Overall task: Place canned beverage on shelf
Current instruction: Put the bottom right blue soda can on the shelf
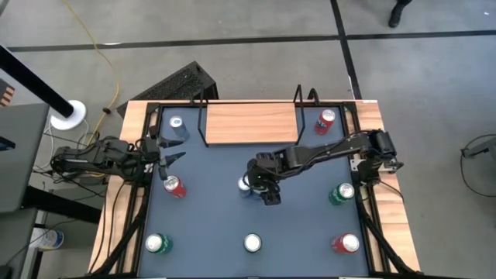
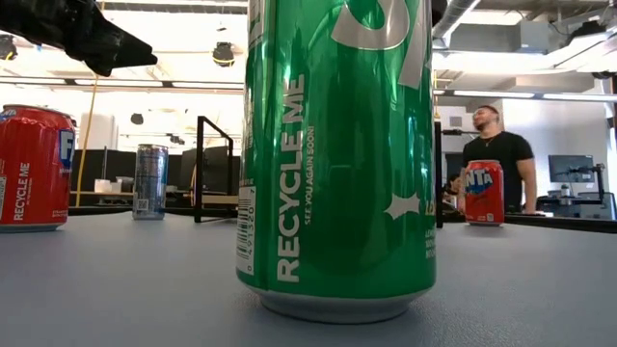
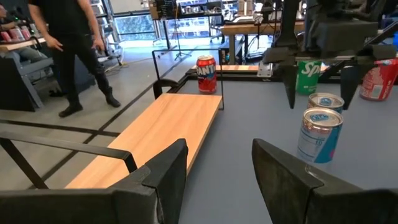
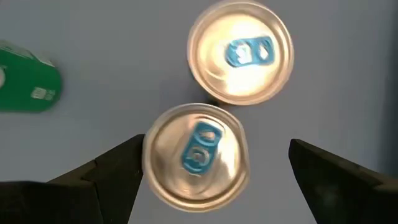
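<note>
A tall green can (image 2: 337, 159) stands upright on the grey surface (image 2: 116, 289), filling the centre foreground. A red can (image 2: 34, 169) stands at the left edge, a slim silver-blue can (image 2: 149, 181) farther back, and a red Fanta can (image 2: 483, 192) at right. A person in a black shirt (image 2: 501, 154) stands behind.

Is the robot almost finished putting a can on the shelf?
Not yet. The wooden shelf has no can on it, so nothing is done. Right now the right gripper hangs open above two blue cans in the middle of the table, its fingers either side of one can's top, not gripping. The left gripper waits at the table's left edge. Grabbing, lifting and placing the can are all left.
</note>
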Motion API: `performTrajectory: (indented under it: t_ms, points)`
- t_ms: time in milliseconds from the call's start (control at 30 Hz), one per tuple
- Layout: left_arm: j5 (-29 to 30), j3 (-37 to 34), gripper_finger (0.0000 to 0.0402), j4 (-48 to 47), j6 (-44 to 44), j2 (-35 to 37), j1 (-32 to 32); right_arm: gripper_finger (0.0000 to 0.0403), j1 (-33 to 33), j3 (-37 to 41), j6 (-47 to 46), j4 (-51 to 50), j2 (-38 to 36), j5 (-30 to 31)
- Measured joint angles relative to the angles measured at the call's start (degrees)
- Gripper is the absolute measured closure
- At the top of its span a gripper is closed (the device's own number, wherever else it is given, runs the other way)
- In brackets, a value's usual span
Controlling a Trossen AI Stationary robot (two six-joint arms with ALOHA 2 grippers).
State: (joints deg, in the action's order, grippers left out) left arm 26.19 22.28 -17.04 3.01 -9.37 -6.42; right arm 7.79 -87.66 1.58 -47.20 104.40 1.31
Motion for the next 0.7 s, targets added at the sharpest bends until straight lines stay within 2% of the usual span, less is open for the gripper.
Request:
performTrajectory:
  t_ms: [167,700]
  points:
    - [-0.02,0.00,0.0230,-0.02,0.00,0.00,0.01,0.0053,0.16,0.00,-0.06,-0.85,0.00,0.56]
    - [-0.04,0.00,0.0230,-0.09,0.00,0.00,0.01,0.0202,0.75,0.72,1.52,0.84,-0.04,0.78]
